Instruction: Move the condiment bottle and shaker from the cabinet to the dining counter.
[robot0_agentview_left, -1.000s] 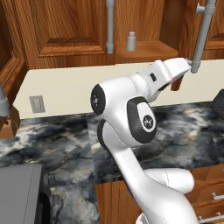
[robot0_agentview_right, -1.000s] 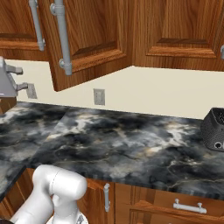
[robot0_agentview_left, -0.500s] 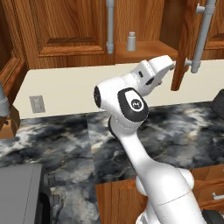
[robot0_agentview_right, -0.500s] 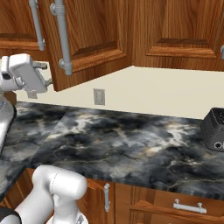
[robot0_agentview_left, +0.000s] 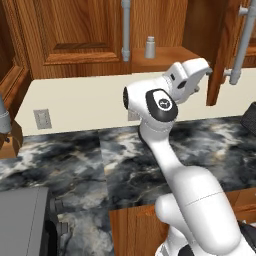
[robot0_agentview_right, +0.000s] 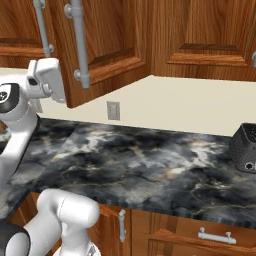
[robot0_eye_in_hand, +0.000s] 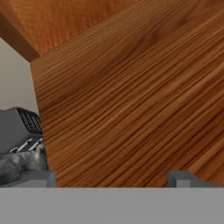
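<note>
The shaker (robot0_agentview_left: 149, 47), a small pale cylinder, stands upright on the wooden shelf of the cabinet (robot0_agentview_left: 165, 52), between the shut left door and the open right door (robot0_agentview_left: 222, 55). My gripper (robot0_agentview_left: 200, 75) hangs below and to the right of the shaker, apart from it, close to the open door. In the hand view the gripper (robot0_eye_in_hand: 113, 177) is open and empty, its two fingertips (robot0_eye_in_hand: 43, 177) wide apart before the door's wood grain. From the right base view the hand (robot0_agentview_right: 49, 79) sits beside the door edge. The condiment bottle and the dining counter are out of view.
A marbled wall counter (robot0_agentview_left: 90, 155) runs below, with a wall outlet (robot0_agentview_left: 42, 118) above it. A dark toaster (robot0_agentview_right: 245, 147) stands at the right. Long grey bar handles (robot0_agentview_left: 125, 30) hang on the doors. A grey appliance (robot0_agentview_left: 25, 220) sits at the lower left.
The arm has drawn up more upright and its hand has swung right, further into the right base view, toward the open door. The jaws stay open.
</note>
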